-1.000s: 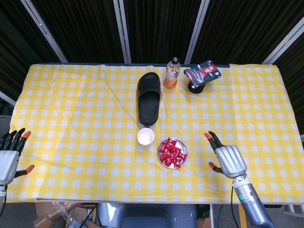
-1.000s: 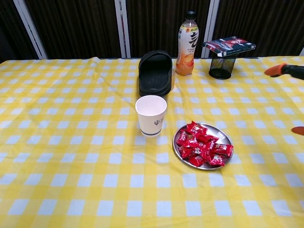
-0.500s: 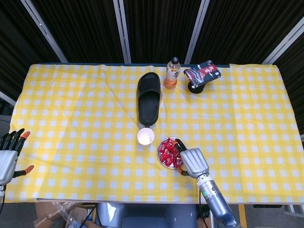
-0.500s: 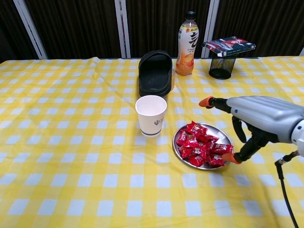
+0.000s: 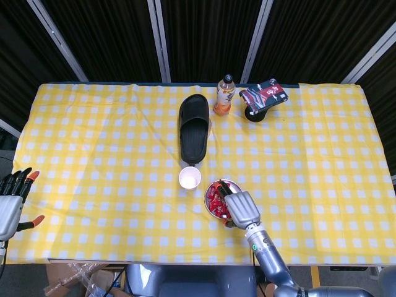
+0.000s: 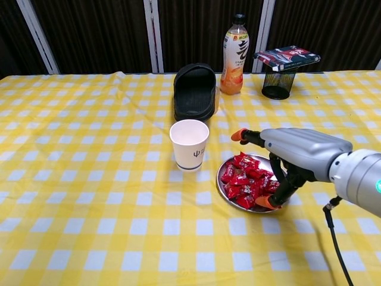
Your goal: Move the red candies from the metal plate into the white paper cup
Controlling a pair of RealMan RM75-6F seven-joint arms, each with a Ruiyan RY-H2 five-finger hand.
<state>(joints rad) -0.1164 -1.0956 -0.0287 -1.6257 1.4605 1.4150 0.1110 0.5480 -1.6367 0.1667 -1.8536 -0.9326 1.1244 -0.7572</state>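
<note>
A round metal plate [image 6: 230, 192] [image 5: 208, 202] lies on the yellow checked cloth, heaped with red wrapped candies [image 6: 241, 178] [image 5: 215, 195]. Just left of it stands the upright white paper cup [image 6: 190, 145] [image 5: 189, 177], which looks empty. My right hand [image 6: 292, 156] [image 5: 237, 207] hovers over the plate's right half, fingers spread and reaching down among the candies; nothing shows in its grip. My left hand [image 5: 12, 199] hangs off the table's left front corner, fingers apart, holding nothing.
A black slipper [image 5: 193, 127] [image 6: 194, 91] lies behind the cup. Further back stand an orange drink bottle [image 5: 224, 95] [image 6: 234, 55] and a black mesh pot with a red packet on top [image 5: 262, 98] [image 6: 283, 70].
My right hand has swept in from the table's right side and lowered over the plate, its fingertips now among the candies. The left hand has barely shifted.
</note>
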